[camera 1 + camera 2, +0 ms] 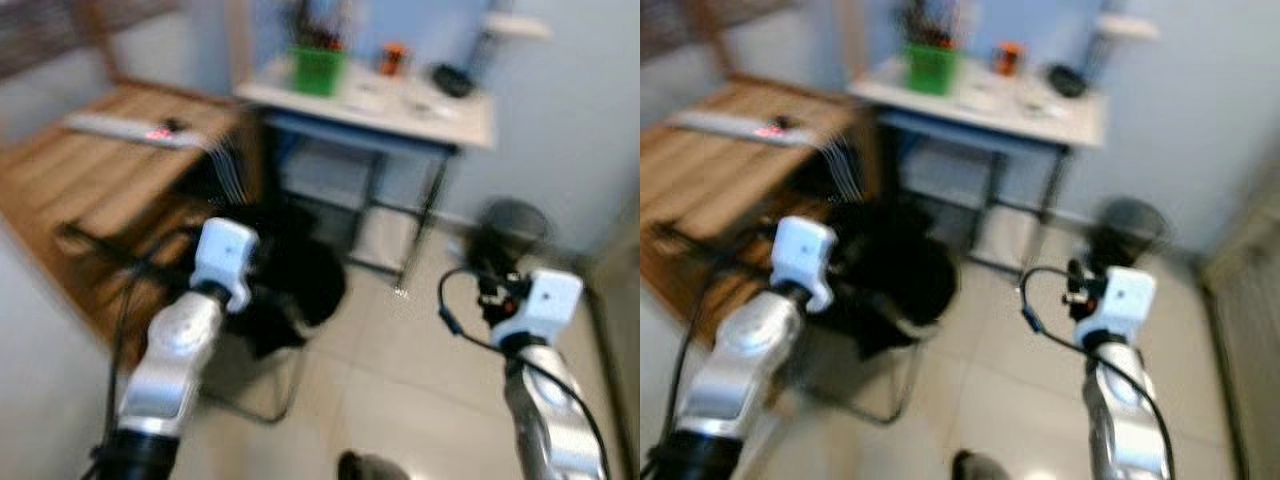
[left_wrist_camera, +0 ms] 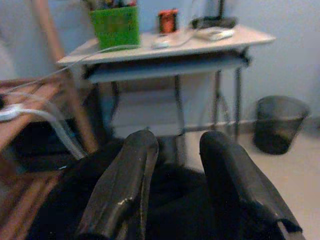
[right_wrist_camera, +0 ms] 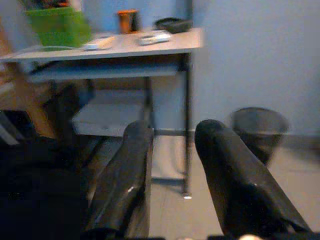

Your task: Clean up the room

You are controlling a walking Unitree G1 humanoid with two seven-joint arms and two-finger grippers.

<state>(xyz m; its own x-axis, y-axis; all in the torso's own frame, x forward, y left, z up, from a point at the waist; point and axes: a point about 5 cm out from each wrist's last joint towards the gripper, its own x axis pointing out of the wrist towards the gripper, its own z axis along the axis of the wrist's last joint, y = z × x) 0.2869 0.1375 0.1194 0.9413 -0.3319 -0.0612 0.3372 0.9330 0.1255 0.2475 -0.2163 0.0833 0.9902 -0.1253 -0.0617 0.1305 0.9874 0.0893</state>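
- The surface (image 1: 470, 125) stands against the back wall, ahead of the robot.
- On it, a bin of supplies (image 1: 318, 68) sits at its left end, a small can (image 1: 392, 58) near the middle, and a dish (image 1: 452, 79) toward the right.
- A wastebasket (image 1: 512, 228) stands on the floor (image 1: 400, 380), right of the surface.
- A wooden desk (image 1: 90, 190) lies to the left, with a power strip (image 1: 130, 128) on it.
- A chair with dark clothing (image 1: 290, 280) stands between desk and surface, before the left claw (image 2: 172, 190).
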